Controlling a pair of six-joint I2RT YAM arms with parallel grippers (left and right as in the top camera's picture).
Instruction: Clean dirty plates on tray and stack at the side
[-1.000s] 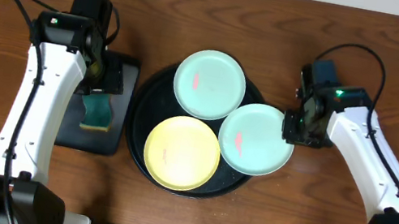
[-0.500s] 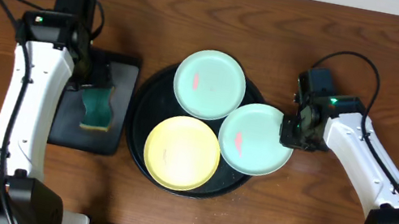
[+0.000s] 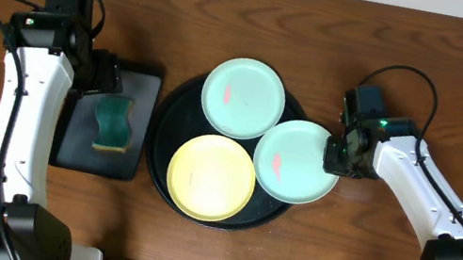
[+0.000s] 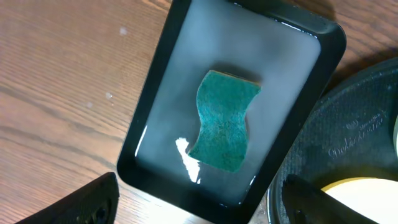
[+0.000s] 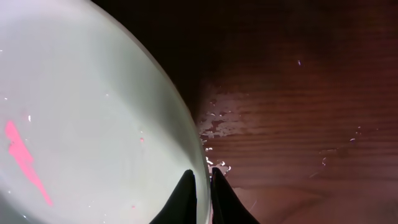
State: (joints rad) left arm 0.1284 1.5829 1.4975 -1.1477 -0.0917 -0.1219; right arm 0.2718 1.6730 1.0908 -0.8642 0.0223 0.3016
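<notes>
Since last second: left gripper [image 4: 202,202] backed off sponge [image 4: 224,121], wide open, empty. Right gripper [image 5: 202,193] nearly closed, pinching aqua plate [image 5: 81,112] rim. Wiping not started.

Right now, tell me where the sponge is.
Overhead, the sponge lies in the small rectangular tray, left of centre, immediately left of the round tray.

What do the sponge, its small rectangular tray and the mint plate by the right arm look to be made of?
The sponge looks like soft foam with a matte green fibrous scrub face; a tan layer peeks out at its top edge. The rectangular tray is likely glossy black plastic, with glare on its wet-looking floor. The mint plate is probably smooth plastic, judging by its satin sheen and thin rim.
</notes>
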